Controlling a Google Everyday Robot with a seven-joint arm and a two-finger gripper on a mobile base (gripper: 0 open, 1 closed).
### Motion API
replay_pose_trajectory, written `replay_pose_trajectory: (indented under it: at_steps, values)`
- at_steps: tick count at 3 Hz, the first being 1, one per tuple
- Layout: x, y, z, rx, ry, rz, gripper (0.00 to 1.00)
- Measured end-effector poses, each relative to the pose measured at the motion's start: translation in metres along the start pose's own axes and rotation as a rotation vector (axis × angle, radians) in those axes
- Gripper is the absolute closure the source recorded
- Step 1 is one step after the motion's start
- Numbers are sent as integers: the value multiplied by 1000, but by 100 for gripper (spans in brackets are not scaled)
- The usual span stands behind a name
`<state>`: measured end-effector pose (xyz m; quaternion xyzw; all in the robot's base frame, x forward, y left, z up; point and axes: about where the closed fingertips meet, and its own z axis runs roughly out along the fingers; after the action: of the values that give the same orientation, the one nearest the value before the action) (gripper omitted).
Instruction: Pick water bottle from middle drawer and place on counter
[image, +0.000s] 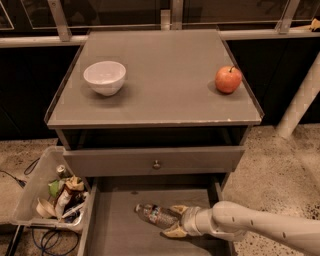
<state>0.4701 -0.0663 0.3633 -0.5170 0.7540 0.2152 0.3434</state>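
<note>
The water bottle (152, 215) lies on its side on the floor of the open middle drawer (117, 232), cap pointing left. My gripper (172, 220) reaches in from the right on a white arm. Its two tan fingers (178, 209) sit above and below the bottle's right end and close against it. The bottle rests on the drawer floor. The counter (160, 85) is the grey-brown cabinet top above, holding a white bowl (104, 77) at the left and a red apple (228, 79) at the right.
A closed grey drawer front with a small knob (156, 163) hangs just above the open drawer. A clear bin of rubbish (55, 195) stands on the floor at the left. A white post (300, 102) leans at the right.
</note>
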Motion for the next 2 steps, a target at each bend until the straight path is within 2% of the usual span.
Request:
replay_pose_trajectory:
  at_steps: [1,2]
  values:
    - [0,0,0,0,0,0,65]
    - [-7,1,-9,-22,-14,-10,88]
